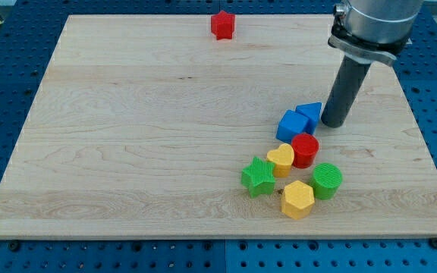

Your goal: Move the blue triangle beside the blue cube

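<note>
The blue triangle (309, 114) lies right of the board's middle, touching the upper right side of the blue cube (291, 126). My tip (333, 123) stands just to the right of the blue triangle, touching it or nearly so. The rod rises from there toward the view's top right.
Below the blue cube sit a red cylinder (305, 150), a yellow heart (281, 160), a green star (259, 177), a green cylinder (326, 180) and a yellow hexagon (297, 199). A red star (222, 24) lies near the wooden board's (127, 136) top edge.
</note>
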`<state>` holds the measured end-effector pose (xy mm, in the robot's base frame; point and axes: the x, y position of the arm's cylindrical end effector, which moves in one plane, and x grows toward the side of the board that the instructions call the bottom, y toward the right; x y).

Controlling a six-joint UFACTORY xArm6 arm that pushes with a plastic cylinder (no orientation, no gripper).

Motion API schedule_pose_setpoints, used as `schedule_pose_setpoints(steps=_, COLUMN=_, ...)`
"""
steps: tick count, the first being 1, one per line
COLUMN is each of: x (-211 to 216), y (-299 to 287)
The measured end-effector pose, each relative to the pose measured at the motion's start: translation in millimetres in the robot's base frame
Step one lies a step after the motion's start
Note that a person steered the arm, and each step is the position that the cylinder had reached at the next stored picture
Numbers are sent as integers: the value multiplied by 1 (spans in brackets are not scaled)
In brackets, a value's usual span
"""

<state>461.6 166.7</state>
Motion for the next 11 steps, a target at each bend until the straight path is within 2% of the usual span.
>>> schedule_pose_setpoints(steps=2, x=-17, y=-11)
schedule_pose_setpoints(steps=4, x=-15, y=-54)
schedule_pose_setpoints(steps=9, x=21, y=-85)
schedule_pose_setpoints(steps=11, x=19, y=-73)
